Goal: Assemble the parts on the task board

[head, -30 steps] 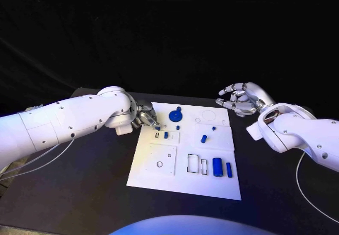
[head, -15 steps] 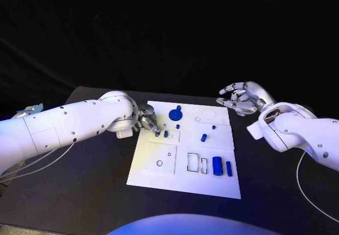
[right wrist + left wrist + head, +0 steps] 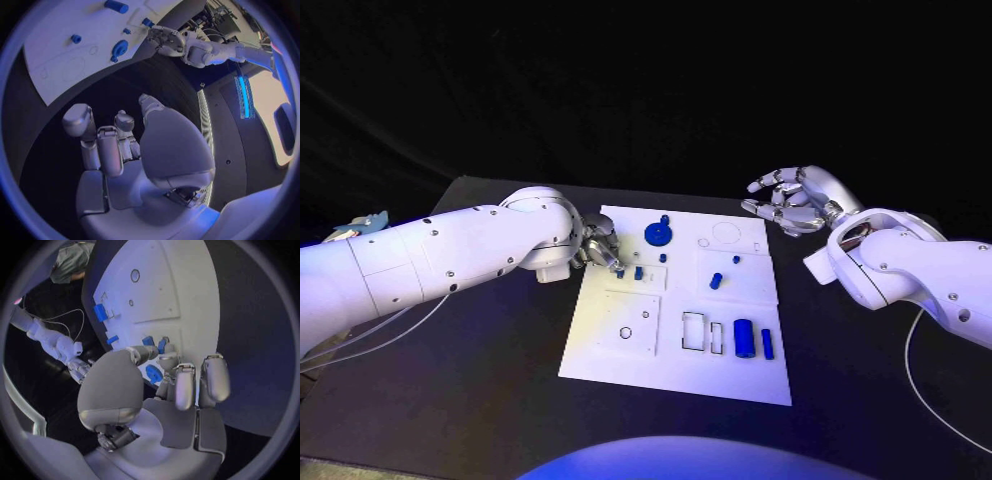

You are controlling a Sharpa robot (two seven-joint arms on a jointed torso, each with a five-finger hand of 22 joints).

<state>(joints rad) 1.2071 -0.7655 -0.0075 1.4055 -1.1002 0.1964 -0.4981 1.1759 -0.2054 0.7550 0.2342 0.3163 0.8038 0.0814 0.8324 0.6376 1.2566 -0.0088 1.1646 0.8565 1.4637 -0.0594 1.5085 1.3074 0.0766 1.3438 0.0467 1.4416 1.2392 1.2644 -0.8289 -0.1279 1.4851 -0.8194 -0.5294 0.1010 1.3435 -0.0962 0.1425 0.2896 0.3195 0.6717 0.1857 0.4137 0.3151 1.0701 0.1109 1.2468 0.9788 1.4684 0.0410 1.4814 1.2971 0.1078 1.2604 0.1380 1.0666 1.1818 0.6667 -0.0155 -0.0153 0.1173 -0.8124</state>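
Observation:
The white task board lies in the middle of the black table. My left hand is at its left edge, fingertips down at two small blue parts. Whether they pinch one I cannot tell. A round blue part lies just beyond the hand. More small blue parts sit mid-board, and a blue cylinder and a slim bar lie near the right edge. My right hand hovers off the board's far right corner, fingers curled in, holding nothing.
Black-outlined slots and a raised white square with a hole mark the board's near half. Bare black table surrounds the board on all sides. In the right wrist view, the board and my left hand lie ahead.
My left arm has shifted slightly, the hand settling a little lower at the two small blue parts. My right hand has not moved.

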